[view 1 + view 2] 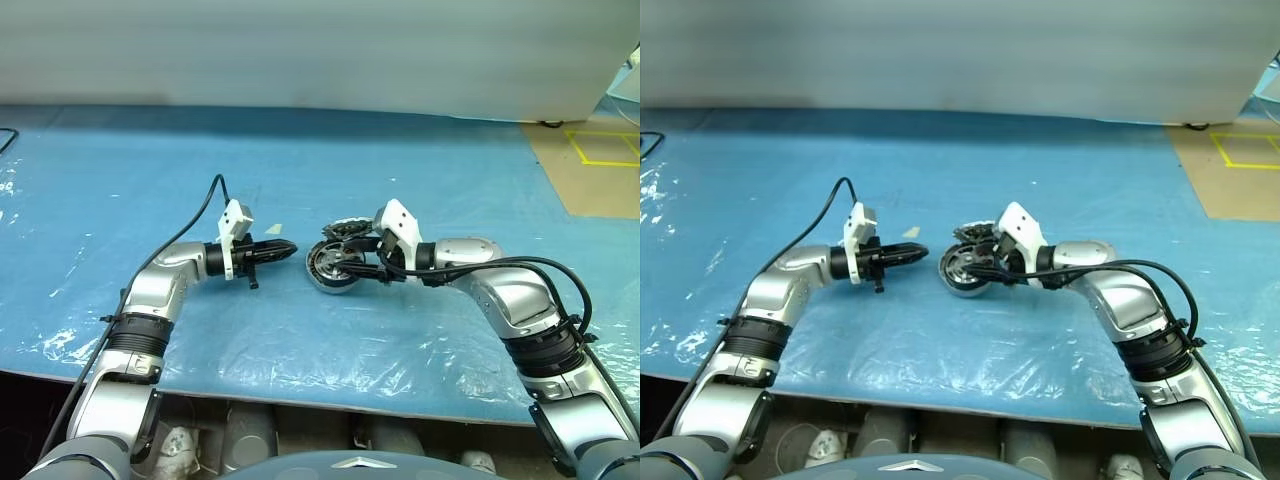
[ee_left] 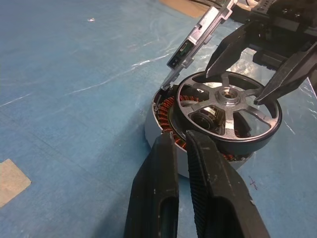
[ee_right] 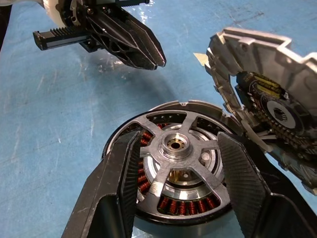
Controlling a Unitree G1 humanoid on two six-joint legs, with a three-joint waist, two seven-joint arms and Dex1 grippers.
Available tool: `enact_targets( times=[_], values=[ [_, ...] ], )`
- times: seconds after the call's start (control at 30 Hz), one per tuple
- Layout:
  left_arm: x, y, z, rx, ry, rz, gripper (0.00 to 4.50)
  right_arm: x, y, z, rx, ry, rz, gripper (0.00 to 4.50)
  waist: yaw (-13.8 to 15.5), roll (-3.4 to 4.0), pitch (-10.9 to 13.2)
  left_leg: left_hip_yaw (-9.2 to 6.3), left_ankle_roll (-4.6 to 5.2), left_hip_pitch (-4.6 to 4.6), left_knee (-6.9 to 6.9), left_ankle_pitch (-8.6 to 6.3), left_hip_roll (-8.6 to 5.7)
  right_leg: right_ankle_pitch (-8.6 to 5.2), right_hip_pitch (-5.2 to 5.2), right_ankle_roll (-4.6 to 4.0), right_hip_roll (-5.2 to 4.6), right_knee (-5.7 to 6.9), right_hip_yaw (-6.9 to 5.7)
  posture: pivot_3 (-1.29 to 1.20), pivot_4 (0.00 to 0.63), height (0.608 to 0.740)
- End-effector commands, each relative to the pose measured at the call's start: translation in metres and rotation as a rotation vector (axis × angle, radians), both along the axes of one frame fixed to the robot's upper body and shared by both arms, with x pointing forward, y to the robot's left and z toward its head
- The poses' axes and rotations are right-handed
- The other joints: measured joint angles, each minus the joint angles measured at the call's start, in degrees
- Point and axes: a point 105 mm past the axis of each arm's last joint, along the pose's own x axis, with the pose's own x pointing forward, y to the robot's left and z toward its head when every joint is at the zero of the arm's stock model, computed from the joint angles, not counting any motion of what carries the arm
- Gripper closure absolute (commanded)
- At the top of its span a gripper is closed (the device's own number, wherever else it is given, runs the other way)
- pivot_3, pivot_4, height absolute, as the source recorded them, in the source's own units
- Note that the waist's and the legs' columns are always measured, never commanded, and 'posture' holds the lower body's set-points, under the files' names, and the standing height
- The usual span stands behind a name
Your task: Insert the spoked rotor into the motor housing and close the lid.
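The motor housing [image 1: 330, 270], a dark-rimmed ring with copper windings, lies on the blue sheet between my two grippers. The spoked rotor [image 2: 229, 95] rests in its top, over the windings. The lid [image 3: 267, 94], a finned silver disc, stands tilted up at the housing's far side. My right gripper [image 3: 178, 138] is open, with one finger on each side of the rotor's rim. My left gripper [image 1: 286, 250] is shut with nothing in it, and its tips [image 2: 181, 136] point at the housing's near wall, close to it.
A blue plastic sheet [image 1: 150, 190] covers the table, whose front edge runs just below my arms. A small scrap of tape [image 1: 273, 229] lies behind the left gripper. Brown floor with yellow tape lines [image 1: 600, 150] shows at the far right.
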Motion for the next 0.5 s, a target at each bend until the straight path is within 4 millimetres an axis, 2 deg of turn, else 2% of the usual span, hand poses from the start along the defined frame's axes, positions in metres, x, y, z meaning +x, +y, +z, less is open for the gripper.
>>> enact_targets(
  times=[0.03,0.1,0.2,0.37,0.5],
  values=[
    [0.0,0.002,0.009,-0.012,-0.043,0.005,4.09,0.001,0.005,0.007,-0.009,-0.032,0.022,1.9,-0.01,0.0,0.0,0.0,0.0,0.0,0.0,0.0,0.0,0.0,0.0,0.0,0.0,0.0,0.0,0.0,0.15,0.74],
    [0.0,0.002,0.008,-0.012,-0.043,0.006,4.09,0.001,0.006,0.005,-0.026,-0.037,0.022,1.9,-0.01,0.0,0.0,0.0,0.0,0.0,0.0,0.0,0.0,0.0,0.0,0.0,0.0,0.0,0.0,0.0,0.15,0.74],
    [0.001,0.002,0.008,-0.012,-0.044,0.011,4.09,0.001,0.008,0.004,-0.044,-0.042,0.036,2.52,0.0,0.0,0.0,0.0,0.0,0.0,0.0,0.0,0.0,0.0,0.0,0.0,0.0,0.0,0.0,0.0,0.15,0.74],
    [0.002,0.003,0.008,-0.005,-0.047,0.021,4.09,-0.002,0.011,-0.002,-0.068,-0.02,0.062,4.18,-0.01,0.0,0.0,0.0,0.0,0.01,0.01,0.0,0.0,0.0,0.0,0.0,0.0,0.03,0.0,0.0,0.15,0.74],
    [0.002,0.003,0.008,-0.006,-0.048,0.023,4.09,-0.001,0.012,-0.002,-0.068,-0.023,0.061,4.24,0.01,0.0,0.0,0.0,-0.01,0.01,0.03,0.0,0.0,0.0,0.01,0.0,0.0,0.04,0.01,0.0,0.15,0.74]
  ],
)
